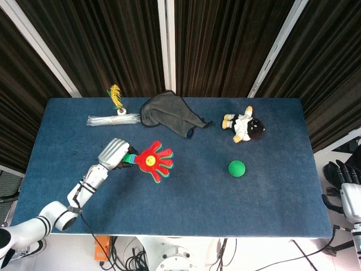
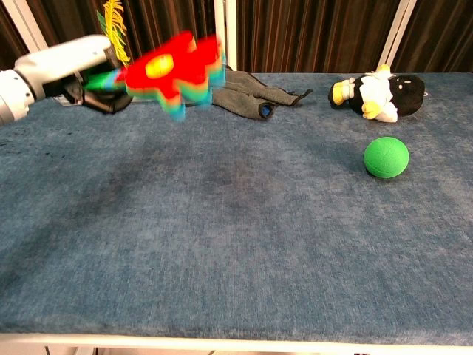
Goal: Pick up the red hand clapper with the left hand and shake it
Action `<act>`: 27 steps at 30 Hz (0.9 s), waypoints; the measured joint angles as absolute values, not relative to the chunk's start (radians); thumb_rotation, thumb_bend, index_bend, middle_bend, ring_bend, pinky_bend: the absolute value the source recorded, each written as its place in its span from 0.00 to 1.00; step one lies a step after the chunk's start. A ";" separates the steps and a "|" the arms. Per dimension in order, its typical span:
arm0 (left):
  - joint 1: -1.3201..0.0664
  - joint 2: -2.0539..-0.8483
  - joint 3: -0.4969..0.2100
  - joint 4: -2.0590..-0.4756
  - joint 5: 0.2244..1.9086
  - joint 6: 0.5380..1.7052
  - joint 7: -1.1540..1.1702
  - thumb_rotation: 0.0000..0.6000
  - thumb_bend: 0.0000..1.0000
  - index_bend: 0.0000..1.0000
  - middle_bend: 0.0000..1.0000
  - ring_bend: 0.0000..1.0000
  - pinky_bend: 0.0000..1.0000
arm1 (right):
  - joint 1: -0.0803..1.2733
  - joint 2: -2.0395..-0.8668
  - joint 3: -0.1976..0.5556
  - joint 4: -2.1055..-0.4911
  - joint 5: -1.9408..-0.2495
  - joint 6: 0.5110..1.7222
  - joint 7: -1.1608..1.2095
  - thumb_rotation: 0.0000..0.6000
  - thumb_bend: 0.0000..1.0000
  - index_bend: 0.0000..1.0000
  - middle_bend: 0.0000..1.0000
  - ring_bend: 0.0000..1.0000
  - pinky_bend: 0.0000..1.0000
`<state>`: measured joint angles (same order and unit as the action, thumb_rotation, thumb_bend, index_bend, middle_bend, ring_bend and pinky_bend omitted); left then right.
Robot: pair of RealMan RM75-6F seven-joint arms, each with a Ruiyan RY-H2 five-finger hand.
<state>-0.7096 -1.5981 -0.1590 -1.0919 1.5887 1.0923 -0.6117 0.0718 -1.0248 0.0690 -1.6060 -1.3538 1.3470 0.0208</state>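
Observation:
My left hand (image 1: pixel 115 154) (image 2: pixel 81 70) grips the green handle of the red hand clapper (image 1: pixel 153 162) (image 2: pixel 171 72) and holds it above the left part of the blue table (image 1: pixel 186 197). The clapper's red hand-shaped face with its yellow centre points to the right, nearly level, and looks blurred in the chest view. My right hand (image 1: pixel 345 179) hangs off the table's right edge, holding nothing, with its fingers apart.
A grey cloth (image 1: pixel 167 114) (image 2: pixel 222 87) lies at the back centre. A clear packet with a yellow feather (image 1: pixel 114 116) lies at the back left. A plush toy (image 1: pixel 243 127) (image 2: pixel 377 94) and a green ball (image 1: pixel 237 167) (image 2: pixel 386 157) sit to the right.

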 measured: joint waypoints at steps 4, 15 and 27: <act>-0.696 -1.573 -0.224 -1.193 1.473 1.061 -0.904 1.00 0.70 1.00 1.00 1.00 1.00 | 0.073 -1.026 0.069 -1.606 -1.353 1.345 0.019 1.00 0.25 0.00 0.00 0.00 0.00; -0.669 -1.501 -0.323 -1.345 1.332 0.991 -1.228 1.00 0.71 1.00 1.00 1.00 1.00 | 0.073 -1.028 0.069 -1.613 -1.351 1.346 0.007 1.00 0.25 0.00 0.00 0.00 0.00; -0.723 -1.503 -0.188 -1.230 1.421 0.908 -0.364 1.00 0.71 1.00 1.00 1.00 1.00 | 0.072 -1.026 0.067 -1.610 -1.345 1.341 0.010 1.00 0.25 0.00 0.00 0.00 0.00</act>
